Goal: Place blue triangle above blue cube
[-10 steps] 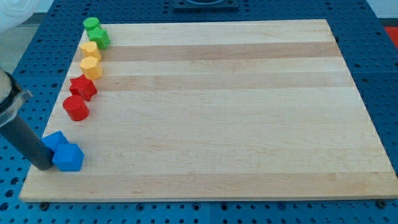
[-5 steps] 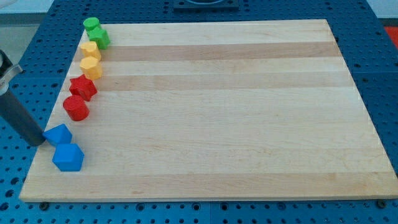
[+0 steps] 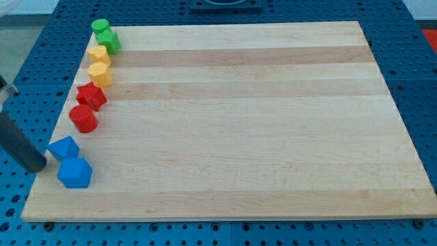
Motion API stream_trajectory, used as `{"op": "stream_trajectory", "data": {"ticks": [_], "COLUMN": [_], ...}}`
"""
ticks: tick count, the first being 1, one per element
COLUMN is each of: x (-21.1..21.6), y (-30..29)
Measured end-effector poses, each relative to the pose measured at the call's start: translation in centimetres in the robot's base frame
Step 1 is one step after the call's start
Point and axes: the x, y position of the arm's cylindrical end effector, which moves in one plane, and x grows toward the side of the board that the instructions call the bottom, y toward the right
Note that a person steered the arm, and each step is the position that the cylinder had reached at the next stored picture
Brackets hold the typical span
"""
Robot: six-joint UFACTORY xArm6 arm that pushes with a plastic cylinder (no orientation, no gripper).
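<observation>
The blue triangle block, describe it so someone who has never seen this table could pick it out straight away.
Follow the wooden board's left edge down its column of blocks to the two blue ones at the bottom. The blue triangle block is the upper, flatter one, just below the red cylinder and above the blue cube, with my tip at its left.

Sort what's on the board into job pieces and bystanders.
Job: blue triangle, blue cube, my tip just left of both, at the board's left edge.

Lying about: two green blocks, two yellow blocks, red star, red cylinder.
</observation>
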Motion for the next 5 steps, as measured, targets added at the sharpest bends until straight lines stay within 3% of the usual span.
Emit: {"op": "stream_trajectory", "data": {"ticks": [3, 5], "x": [-1.1, 1.5], "y": [2.0, 1.9]}}
